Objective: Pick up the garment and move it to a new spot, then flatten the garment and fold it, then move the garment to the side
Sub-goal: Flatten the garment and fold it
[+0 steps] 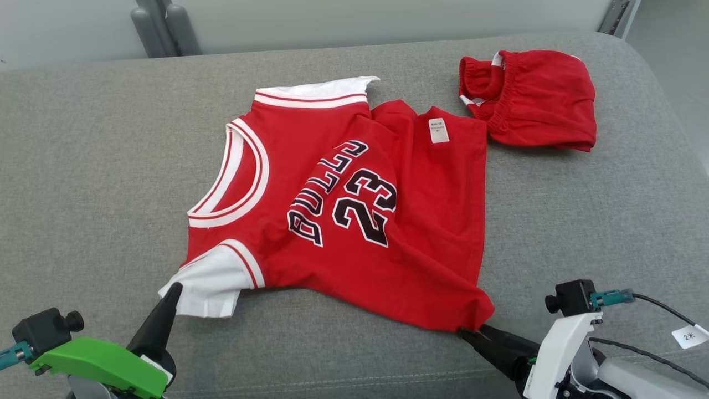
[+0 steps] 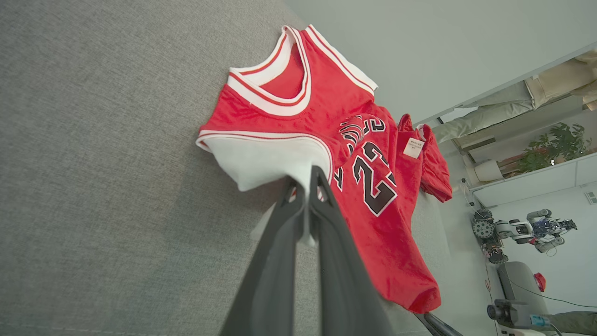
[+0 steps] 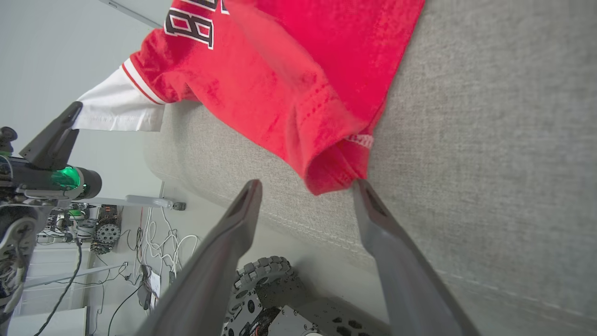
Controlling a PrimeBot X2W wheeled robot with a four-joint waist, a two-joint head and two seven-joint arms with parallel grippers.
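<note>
**Flatten step: near edge half gripped**

Left gripper (image 2: 305,176) pinches the white sleeve (image 2: 261,161). Right gripper (image 3: 308,186) is spread at the hem corner (image 3: 336,172); it likely must close there, then both tug flat. The jersey (image 1: 343,221) lies mid grey cushion (image 1: 83,166). Count: two grippers, one jersey, one bunched shorts (image 1: 532,100) beyond.

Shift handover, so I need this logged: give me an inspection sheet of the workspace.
Surface: grey woven fabric cushion, no stains seen.
Job's things: red short-sleeved jersey printed BULLS 23, lying wrinkled, partly folded over.
Clutter: bunched red elastic-waist shorts, by jersey's far corner.
Grippers: left gripper jaws shut on white sleeve; right gripper jaws open at hem corner.
Cables: black cable with white tag by right arm.
Surroundings: pale wall; another wheeled robot.
</note>
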